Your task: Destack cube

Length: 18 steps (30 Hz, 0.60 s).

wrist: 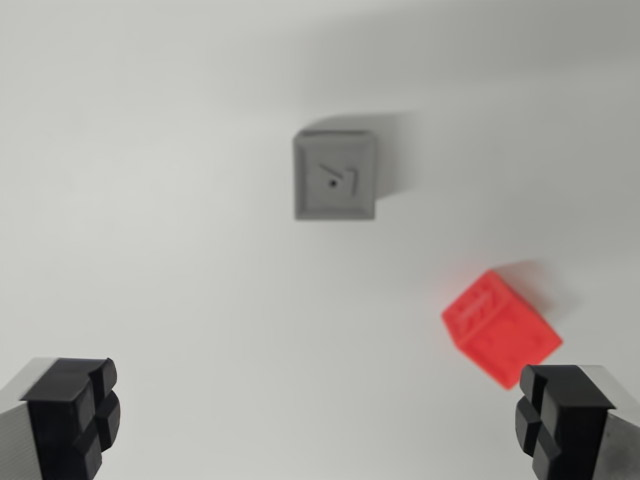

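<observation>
A grey cube (335,175) rests on the white surface in the upper middle of the wrist view, with a dark mark on its top face. A red cube (500,327) lies apart from it, lower and toward the wrist view's right, turned at an angle. My gripper (315,415) is open, its two black fingertips (75,410) at the bottom corners with nothing between them. The right fingertip (560,415) sits just below the red cube in the picture. Both cubes are slightly blurred.
The white tabletop (150,200) fills the rest of the view. Soft shadows fall to the right of each cube.
</observation>
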Tool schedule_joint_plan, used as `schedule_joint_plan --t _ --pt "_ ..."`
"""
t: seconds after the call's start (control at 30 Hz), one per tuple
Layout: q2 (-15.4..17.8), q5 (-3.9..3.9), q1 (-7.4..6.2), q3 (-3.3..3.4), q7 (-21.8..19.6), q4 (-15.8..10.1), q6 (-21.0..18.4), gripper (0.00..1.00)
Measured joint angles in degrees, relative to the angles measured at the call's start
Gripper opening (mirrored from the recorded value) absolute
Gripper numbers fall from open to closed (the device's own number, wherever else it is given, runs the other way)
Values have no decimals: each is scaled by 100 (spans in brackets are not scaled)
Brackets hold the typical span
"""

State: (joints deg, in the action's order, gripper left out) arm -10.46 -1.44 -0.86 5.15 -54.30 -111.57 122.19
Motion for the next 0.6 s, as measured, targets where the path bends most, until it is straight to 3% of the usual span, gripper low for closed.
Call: schedule_joint_plan --t 0.6 --pt "131 16 0 0 -12 201 -331 100"
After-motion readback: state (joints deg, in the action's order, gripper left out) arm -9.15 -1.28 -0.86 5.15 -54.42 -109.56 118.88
